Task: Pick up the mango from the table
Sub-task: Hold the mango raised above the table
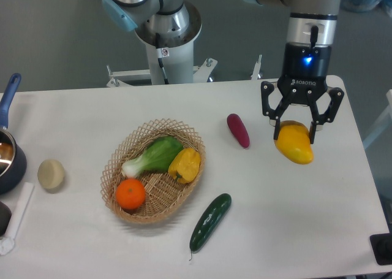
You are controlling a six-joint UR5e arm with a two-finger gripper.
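The mango (294,145), a smooth yellow-orange oval, is held above the white table (79,113) at the right side. My gripper (295,132) points down at a slant over it. The jaws are closed on it, with one fingertip on each side of the mango's upper end. The fingers (277,127) straddle the fruit and hold it up. The mango's far end is partly hidden behind the fingers.
A purple vegetable (238,130) lies just left of the mango. A wicker basket (131,213) holds a yellow bell pepper (185,164), an orange (130,194) and a green leafy vegetable (155,157). A cucumber (210,221) lies in front. A potato (51,174) and a blue pot (7,157) are at the left.
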